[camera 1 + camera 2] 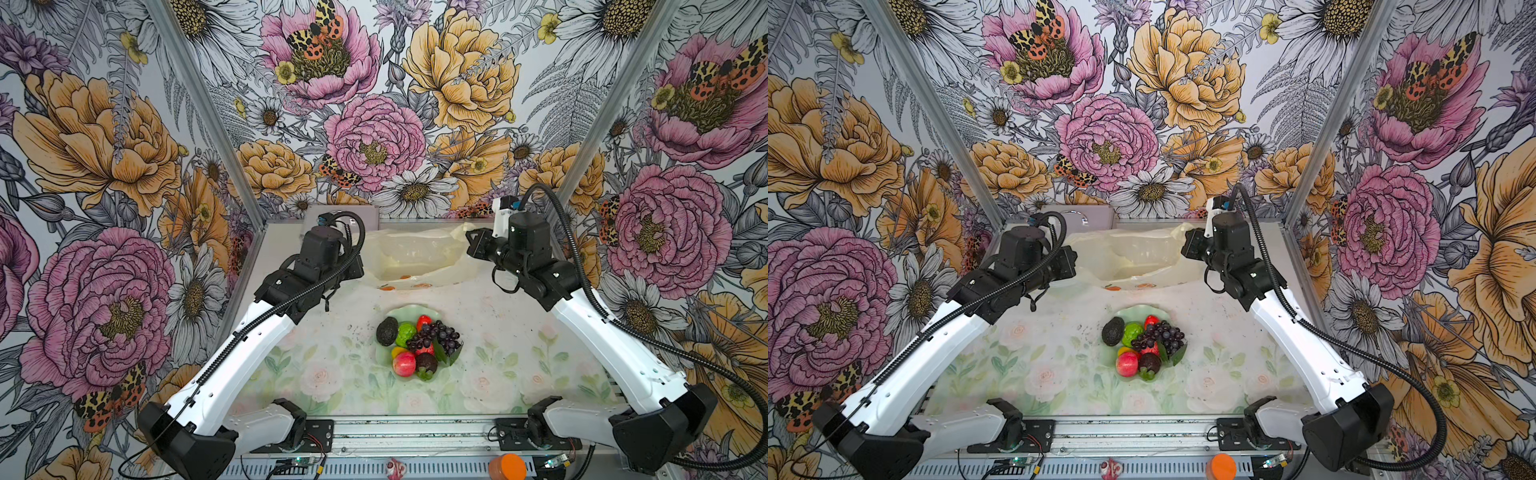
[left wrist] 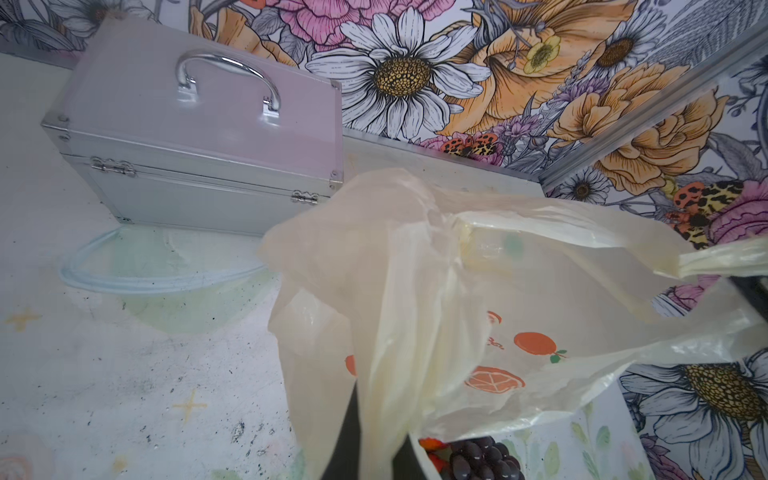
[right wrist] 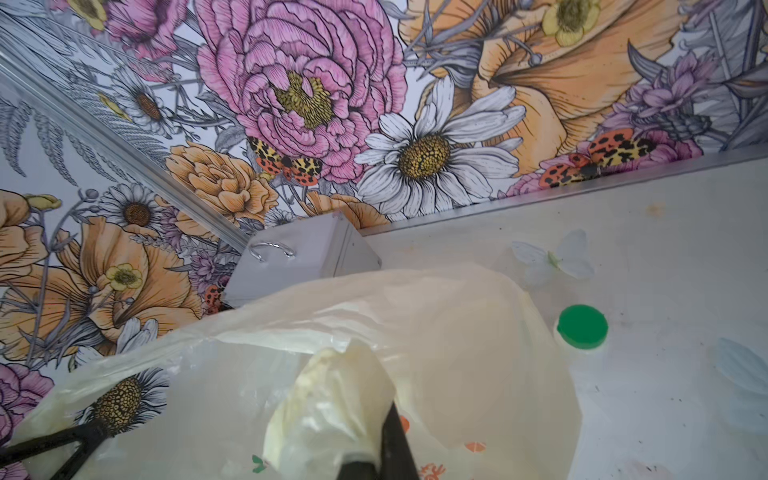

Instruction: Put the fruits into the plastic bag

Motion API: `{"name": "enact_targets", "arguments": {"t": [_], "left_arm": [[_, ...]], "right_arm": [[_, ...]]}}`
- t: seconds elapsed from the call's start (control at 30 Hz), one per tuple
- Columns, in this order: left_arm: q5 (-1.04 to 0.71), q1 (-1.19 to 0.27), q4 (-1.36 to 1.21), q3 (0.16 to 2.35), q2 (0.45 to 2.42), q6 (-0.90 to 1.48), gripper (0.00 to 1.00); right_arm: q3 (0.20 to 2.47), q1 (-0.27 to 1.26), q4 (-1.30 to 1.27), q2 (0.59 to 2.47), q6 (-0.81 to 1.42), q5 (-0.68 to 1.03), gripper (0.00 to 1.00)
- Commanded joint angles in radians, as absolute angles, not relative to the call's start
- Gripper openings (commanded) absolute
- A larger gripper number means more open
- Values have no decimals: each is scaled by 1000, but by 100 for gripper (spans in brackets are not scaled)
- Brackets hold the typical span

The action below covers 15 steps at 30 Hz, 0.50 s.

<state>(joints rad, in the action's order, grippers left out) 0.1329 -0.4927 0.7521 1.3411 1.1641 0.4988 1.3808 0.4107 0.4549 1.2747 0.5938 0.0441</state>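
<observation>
Fruits (image 1: 417, 345) sit centred, short of the bag (image 1: 415, 253) whose ends our left claw (image 2: 380, 440) and right claw (image 3: 374, 451) clamp, so neither is nearer.

Walls (image 1: 374, 137): 3 panels are enclosing the cell, carrying a print of big pink and orange peonies, white daisies and spotted moths.
Corner posts (image 1: 206, 116): 2 bare metal posts are running up where the panels meet.
Tabletop (image 1: 332, 374): a pale sheet with faint roses is lying flat, showing dark scuffs.
Front rail (image 1: 415, 434): ribbed metal is spanning the near edge.
Light: soft, even brightness is filling the cell.
</observation>
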Motion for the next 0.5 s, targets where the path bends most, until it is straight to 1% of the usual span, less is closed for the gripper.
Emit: {"name": "enact_targets", "arguments": {"t": [0.0,0.17,0.3,0.47], "left_arm": [[149,-441,799,1418,1084,494,0],[174,-382,837,1510,991,478,0],[193,-379,836,1572,924,438,0],[254,-379,836,1634,831,405,0]], "right_arm": [[1540,430,421,1306,557,66,0],[1750,486,393,1388,530,102,0],[1893,551,347,1455,511,161,0],[1975,616,265,1511,514,217,0]]}}
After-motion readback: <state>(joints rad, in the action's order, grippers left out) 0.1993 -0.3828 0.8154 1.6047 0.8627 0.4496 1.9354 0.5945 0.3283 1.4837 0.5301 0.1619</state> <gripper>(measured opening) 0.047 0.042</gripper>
